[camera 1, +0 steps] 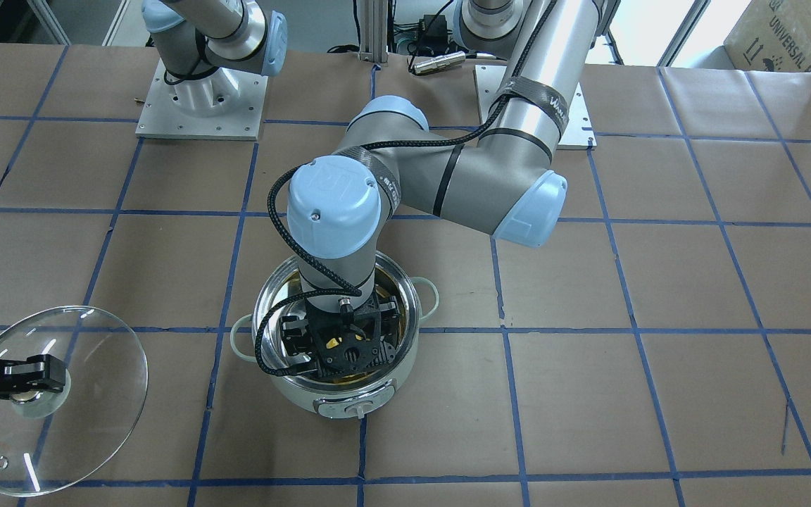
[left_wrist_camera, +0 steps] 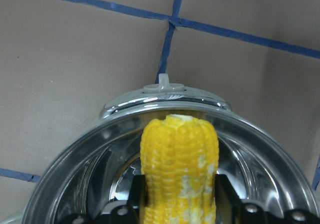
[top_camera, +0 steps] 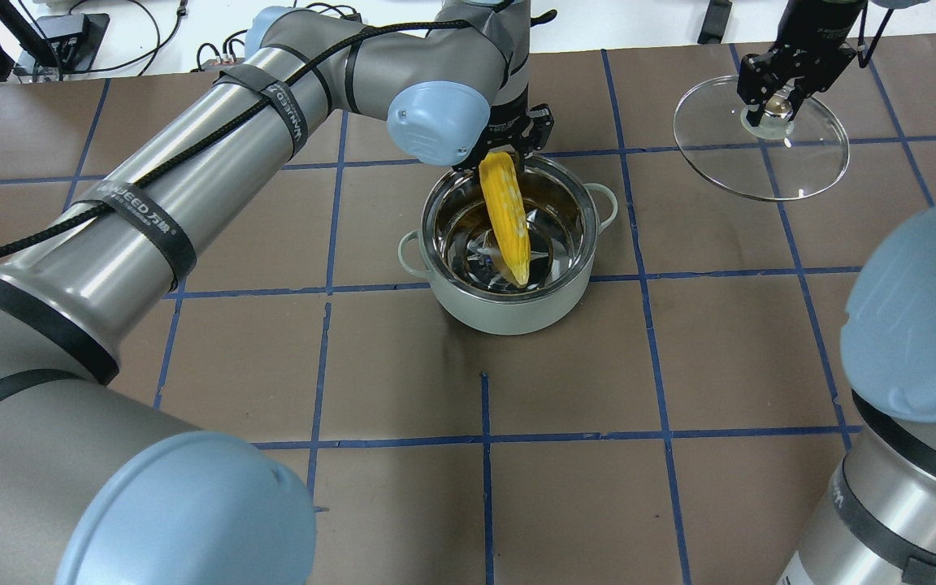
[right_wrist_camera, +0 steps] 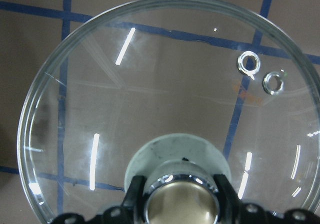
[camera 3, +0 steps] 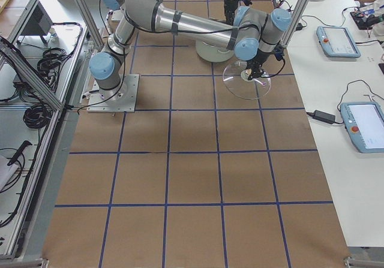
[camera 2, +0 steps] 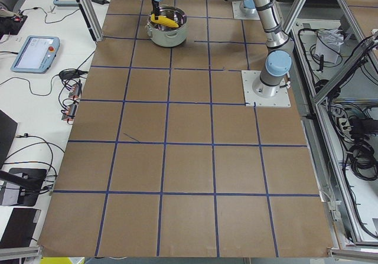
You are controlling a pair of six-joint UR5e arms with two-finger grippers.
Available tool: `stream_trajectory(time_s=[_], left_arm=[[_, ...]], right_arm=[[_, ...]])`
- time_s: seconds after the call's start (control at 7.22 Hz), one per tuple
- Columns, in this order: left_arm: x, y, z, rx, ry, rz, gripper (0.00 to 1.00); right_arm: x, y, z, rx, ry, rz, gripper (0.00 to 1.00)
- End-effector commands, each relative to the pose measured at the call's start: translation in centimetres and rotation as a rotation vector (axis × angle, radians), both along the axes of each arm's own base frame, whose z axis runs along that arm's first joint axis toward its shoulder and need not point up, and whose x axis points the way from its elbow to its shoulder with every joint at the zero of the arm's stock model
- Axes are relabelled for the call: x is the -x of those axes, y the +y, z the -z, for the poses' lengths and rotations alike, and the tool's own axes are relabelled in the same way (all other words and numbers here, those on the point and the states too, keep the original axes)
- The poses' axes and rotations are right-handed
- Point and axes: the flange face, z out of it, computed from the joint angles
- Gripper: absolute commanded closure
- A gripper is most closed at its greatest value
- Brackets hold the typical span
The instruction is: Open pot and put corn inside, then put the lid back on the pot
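While the left gripper (top_camera: 507, 154) is opening around the upper end of the corn (top_camera: 507, 223), the cob hangs slanted beneath it, its lower end inside the open pot (top_camera: 509, 313) directly below. The right gripper (top_camera: 775, 104) is closed on the knob (right_wrist_camera: 182, 204) of the lid (top_camera: 728, 162). The glass spreads beneath its fingers, well apart from the pot.

Left arm (top_camera: 192, 138), right arm (top_camera: 915, 325): silver-grey tubes, pale-blue joint caps (camera 1: 333, 204); left: black straps (top_camera: 143, 219), braided cable (top_camera: 29, 235).
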Motion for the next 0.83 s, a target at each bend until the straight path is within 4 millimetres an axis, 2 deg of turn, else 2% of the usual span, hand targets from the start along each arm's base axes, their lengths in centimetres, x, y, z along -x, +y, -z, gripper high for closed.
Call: stream_trajectory(time_s=[0.0, 0.14, 0.42, 0.55, 0.69], left_arm=[[-1.6, -0.3, 0.0, -0.014, -0.003, 0.066, 0.00], [-3.2, -0.8, -0.3, -0.030, -0.015, 0.137, 0.00], [-8.2, -1.8, -2.9, -0.052, -0.026, 0.235, 0.00], [-12.1, -2.0, -5.9, -0.056, 0.006, 0.246, 0.00], [-16.2, -1.8, -8.3, -0.083, 0.025, 0.221, 0.00]], right_arm=[[-0.2, 0.0, 0.1, -0.002, 0.000, 0.000, 0.94], [-0.2, 0.1, 0.1, -0.004, 0.000, 0.000, 0.94], [-1.4, 0.4, -1.4, 0.008, 0.004, -0.003, 0.94], [-5.0, 0.9, -3.5, 0.037, 0.016, -0.017, 0.94], [-10.3, 2.0, -5.2, 0.058, 0.029, -0.033, 0.94]])
